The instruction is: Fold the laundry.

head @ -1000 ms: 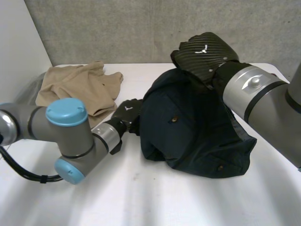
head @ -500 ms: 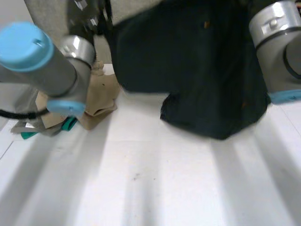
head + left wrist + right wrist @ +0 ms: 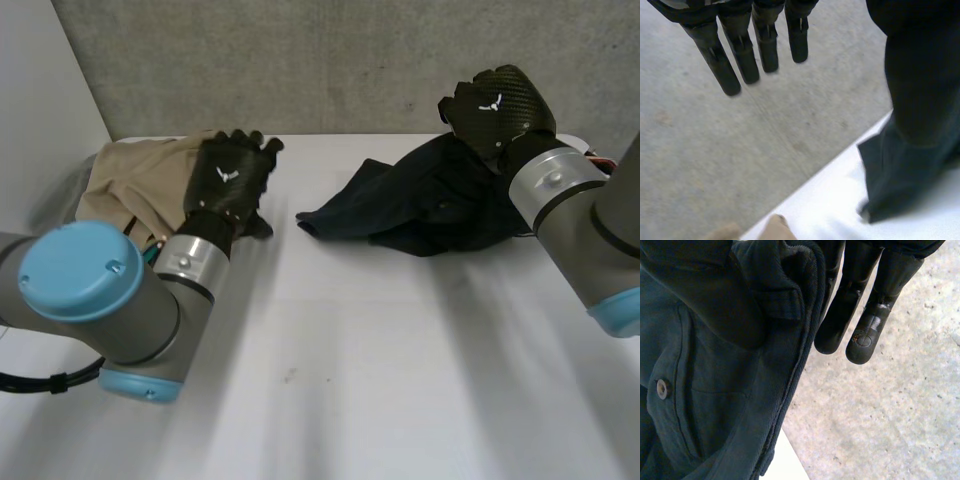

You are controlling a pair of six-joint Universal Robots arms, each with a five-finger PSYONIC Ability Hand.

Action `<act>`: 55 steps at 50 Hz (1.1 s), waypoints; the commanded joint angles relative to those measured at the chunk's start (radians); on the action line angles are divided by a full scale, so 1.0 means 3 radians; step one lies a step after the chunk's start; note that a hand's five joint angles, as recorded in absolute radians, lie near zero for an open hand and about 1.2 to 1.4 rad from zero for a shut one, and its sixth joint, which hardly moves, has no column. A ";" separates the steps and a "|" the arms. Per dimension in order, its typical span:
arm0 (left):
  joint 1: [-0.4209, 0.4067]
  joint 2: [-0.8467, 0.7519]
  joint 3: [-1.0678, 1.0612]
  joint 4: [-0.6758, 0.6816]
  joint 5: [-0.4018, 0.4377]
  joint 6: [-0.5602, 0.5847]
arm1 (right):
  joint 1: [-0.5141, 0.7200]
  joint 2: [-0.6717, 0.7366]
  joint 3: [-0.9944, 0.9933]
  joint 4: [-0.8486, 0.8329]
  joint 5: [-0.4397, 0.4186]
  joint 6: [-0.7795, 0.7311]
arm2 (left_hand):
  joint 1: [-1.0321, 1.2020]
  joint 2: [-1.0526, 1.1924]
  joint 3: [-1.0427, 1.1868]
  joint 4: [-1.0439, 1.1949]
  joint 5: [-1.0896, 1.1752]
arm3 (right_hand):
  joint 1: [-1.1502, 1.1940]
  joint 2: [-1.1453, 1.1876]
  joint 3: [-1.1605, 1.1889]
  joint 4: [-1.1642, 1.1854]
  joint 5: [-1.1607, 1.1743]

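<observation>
Holding one edge of the dark garment point(image 3: 420, 200) raised, the right hand point(image 3: 497, 105) seems to pinch it beside straight fingers, probably to spread it on the white table point(image 3: 400, 350). The left hand point(image 3: 230, 180) hovers open and empty above the tan garment point(image 3: 130, 175).

From here I see a white bench point(image 3: 350, 380) running back to a speckled grey wall point(image 3: 330, 60).
</observation>
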 commanded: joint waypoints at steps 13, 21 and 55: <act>-0.0285 -0.0806 0.0599 -0.0723 0.0015 -0.0915 | 0.0289 -0.0606 0.0051 0.0395 -0.0120 0.0013 | -0.0132 -0.0349 -0.0406 -0.0368 -0.0346 | 0.1371 0.0732 0.0702 0.0676 0.0782; -0.0254 -0.0898 0.0885 -0.0759 -0.0430 -0.0915 | 0.0376 -0.0764 0.0137 0.0415 -0.0120 -0.0007 | -0.0112 -0.0330 -0.0386 -0.0349 -0.0326 | 0.1371 0.0732 0.0702 0.0676 0.0782; -0.0161 -0.1372 0.1304 -0.0580 -0.0053 -0.0926 | 0.0381 -0.0984 0.0291 0.0415 -0.0115 -0.0007 | -0.0025 -0.0243 -0.0299 -0.0262 -0.0239 | 0.1371 0.0732 0.0702 0.0676 0.0782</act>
